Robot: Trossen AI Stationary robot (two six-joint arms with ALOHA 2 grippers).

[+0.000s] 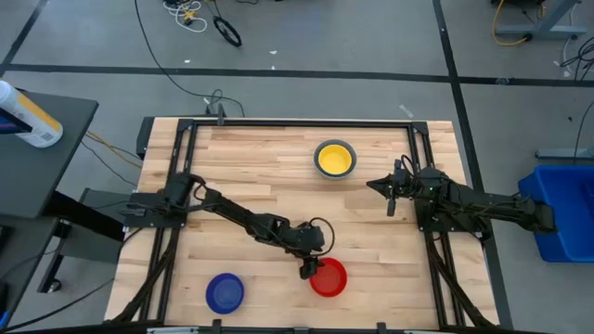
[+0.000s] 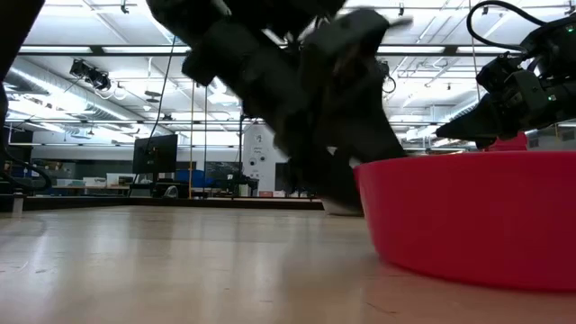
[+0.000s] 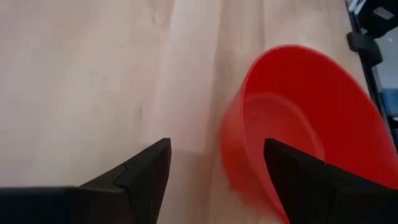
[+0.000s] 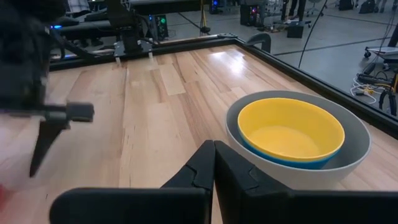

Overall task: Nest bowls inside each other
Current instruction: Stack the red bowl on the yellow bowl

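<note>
Left gripper [image 3: 214,177]: seen in the lower centre of the high view, at the upper-left edge of the small round red plastic bowl [image 1: 329,277]. In the left wrist view the two dark fingers are spread apart, one over bare wood and one inside the bowl, so the near wall is straddled but not yet pinched.

Red bowl: upright on the light wooden table [image 1: 269,167], low and just right of centre in the high view.

Nested stack [image 4: 297,140]: a round yellow plastic bowl [image 1: 335,159] is seated inside a light blue bowl [image 4: 311,163], of which only a rim is shown, and both sit in a grey bowl [image 4: 357,152]; upper centre-right of the high view, well apart from the red bowl.

Dark blue round plastic bowl [image 1: 224,292]: alone at the lower left of the high view, untouched.

Right gripper [image 4: 213,163]: parked right of centre in the high view, near the stack, its fingers pressed together on nothing.

Progress: three bowls are judged nested and two remain loose.

Risks: a light bowl gripped by one wall is likely to tilt or slip free during the lift. If the fingers are closed off-line, the bowl could be pushed across the wood instead of caught. A tilted release over the stack could leave it perched on the yellow rim.
</note>
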